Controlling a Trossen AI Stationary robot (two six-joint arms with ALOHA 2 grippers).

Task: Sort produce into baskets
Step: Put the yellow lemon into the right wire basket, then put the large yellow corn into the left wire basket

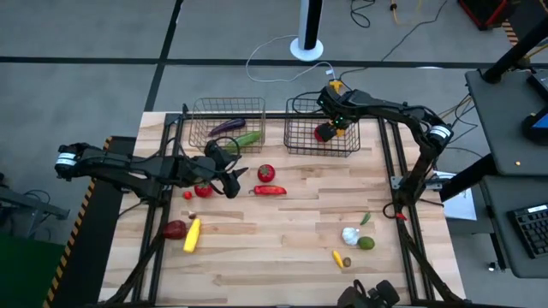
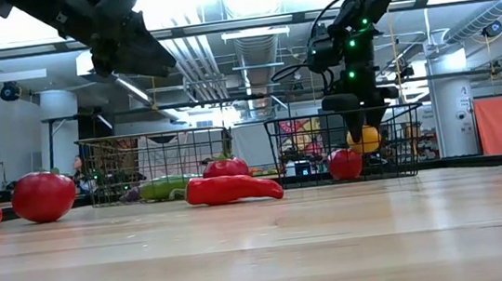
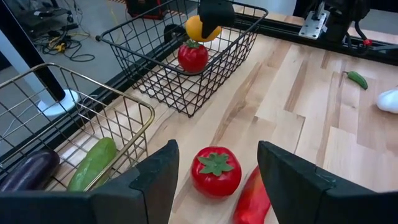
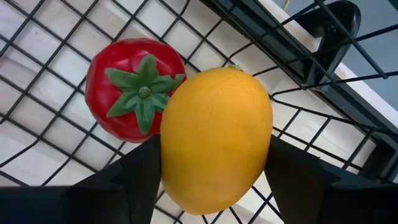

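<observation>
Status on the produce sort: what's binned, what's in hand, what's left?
Binned: eggplant and cucumber in the copper basket; one tomato in the dark basket. In hand: right claw holds the lemon over that basket. The open left claw hovers over a table tomato. Left: red pepper, corn, garlic and other pieces on the table.

Table centre bare; tomato (image 1: 266,172), red pepper (image 1: 269,191) lie in front of the gap between the baskets.
</observation>
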